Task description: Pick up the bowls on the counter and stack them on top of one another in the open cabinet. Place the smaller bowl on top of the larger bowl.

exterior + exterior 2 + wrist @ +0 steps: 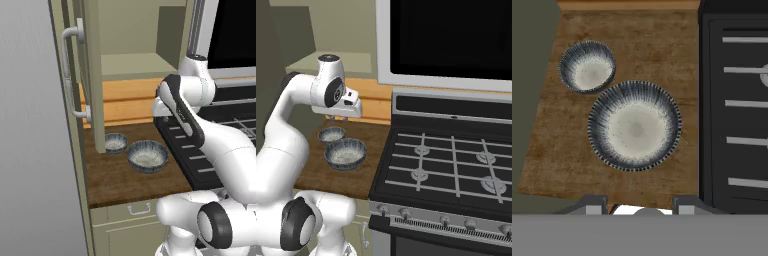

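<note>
Hovering above the worktop [562,160], the pincer [640,205] points down, released. Larger bowl [634,126] and smaller bowl [587,66] sit upright, just beside each other.

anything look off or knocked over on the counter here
Nothing stands out. The smaller bowl and the larger bowl both sit upright on the counter, close together but apart, both empty. The open cabinet shelf above holds no bowl yet.
</note>
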Controlling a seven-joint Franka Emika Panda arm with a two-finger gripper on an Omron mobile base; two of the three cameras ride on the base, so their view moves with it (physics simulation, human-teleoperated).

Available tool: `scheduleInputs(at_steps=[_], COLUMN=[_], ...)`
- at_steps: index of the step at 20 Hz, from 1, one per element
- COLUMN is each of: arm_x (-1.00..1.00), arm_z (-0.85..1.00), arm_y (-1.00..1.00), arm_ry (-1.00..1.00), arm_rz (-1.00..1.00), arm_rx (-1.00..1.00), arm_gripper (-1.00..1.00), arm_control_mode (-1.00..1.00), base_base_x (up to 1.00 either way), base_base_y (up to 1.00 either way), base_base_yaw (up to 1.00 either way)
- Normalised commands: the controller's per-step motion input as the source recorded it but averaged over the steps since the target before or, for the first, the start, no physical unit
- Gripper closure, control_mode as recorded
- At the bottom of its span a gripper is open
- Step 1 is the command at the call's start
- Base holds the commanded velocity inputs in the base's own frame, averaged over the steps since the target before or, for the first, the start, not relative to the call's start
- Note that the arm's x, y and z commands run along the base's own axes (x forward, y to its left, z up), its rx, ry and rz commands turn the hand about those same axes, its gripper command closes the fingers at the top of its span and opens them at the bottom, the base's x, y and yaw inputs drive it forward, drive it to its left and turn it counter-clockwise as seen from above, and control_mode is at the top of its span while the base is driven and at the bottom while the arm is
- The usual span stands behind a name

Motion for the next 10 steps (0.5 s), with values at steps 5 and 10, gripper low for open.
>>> scheduleInputs(at_steps=[5, 10], arm_x=[-0.30, 0.17], arm_z=[-0.24, -0.91], arm_y=[0.01, 0.37], arm_ry=[0.06, 0.30], arm_rz=[-0.01, -0.06], arm_rx=[0.00, 0.16], arm_gripper=[-1.00, -1.00], arm_control_mode=[-1.00, -1.00], base_base_x=[0.00, 0.00], base_base_y=[0.00, 0.00], base_base_yaw=[0.00, 0.00])
